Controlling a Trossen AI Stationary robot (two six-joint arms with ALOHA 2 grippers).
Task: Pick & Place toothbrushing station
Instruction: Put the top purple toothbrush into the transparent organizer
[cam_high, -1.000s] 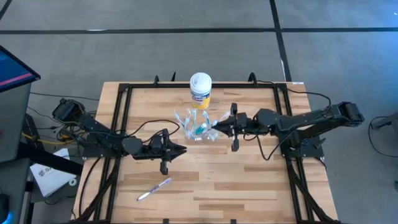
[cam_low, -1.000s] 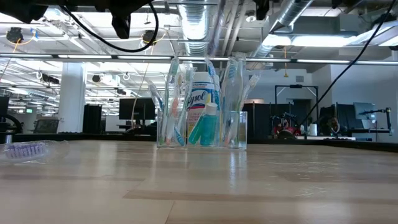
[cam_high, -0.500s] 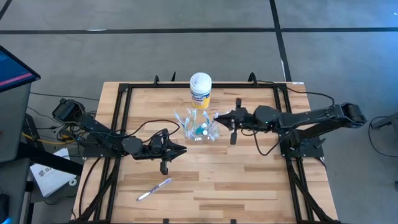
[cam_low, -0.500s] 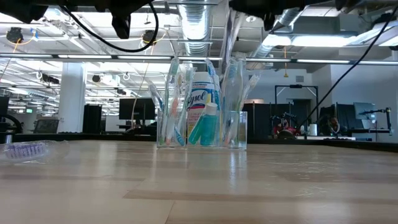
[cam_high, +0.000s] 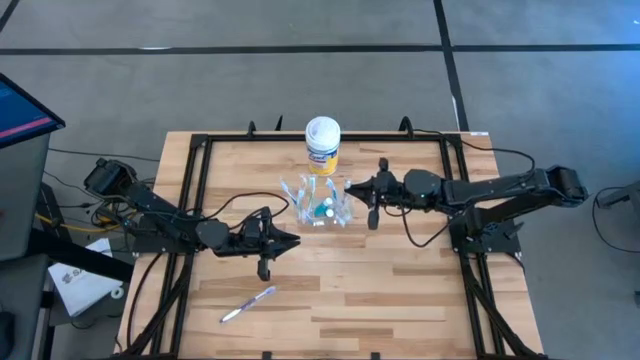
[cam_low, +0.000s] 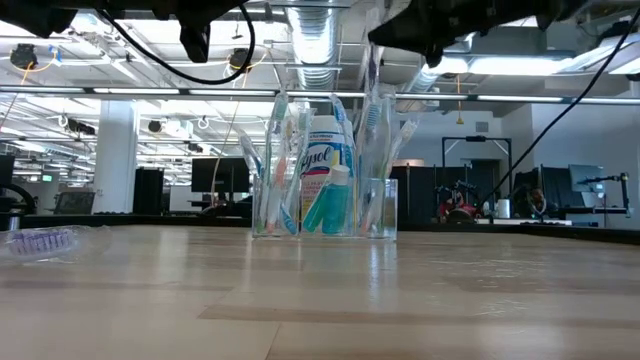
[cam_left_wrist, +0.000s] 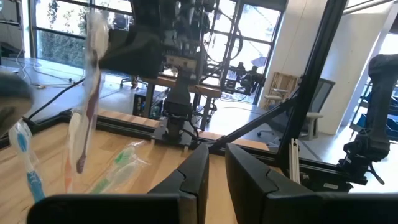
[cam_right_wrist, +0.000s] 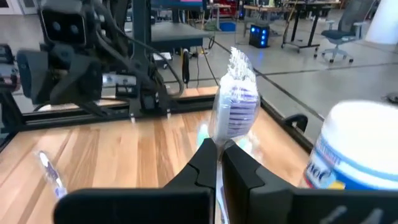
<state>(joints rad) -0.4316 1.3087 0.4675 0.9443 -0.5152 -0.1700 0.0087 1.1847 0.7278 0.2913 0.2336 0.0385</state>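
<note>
One wooden slatted tabletop (cam_high: 380, 290) carries one yellow canister with a white lid (cam_high: 322, 143) near its far edge, one clear plastic cup (cam_high: 318, 205) of toothbrushes at centre, and one wrapped toothbrush (cam_high: 248, 303) near the front edge. The right gripper (cam_high: 350, 188), stretched level over the cup's rim, has its jaws clenched on a plastic-wrapped purple-bristled toothbrush (cam_right_wrist: 235, 99). The left gripper (cam_high: 293, 239) hovers level toward the left edge, jaws slightly apart, grasping nothing.

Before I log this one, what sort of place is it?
Probably a robotics lab in an open-plan office: a framed wooden table, exposed ceiling ducts, and desks with office chairs behind.
</note>
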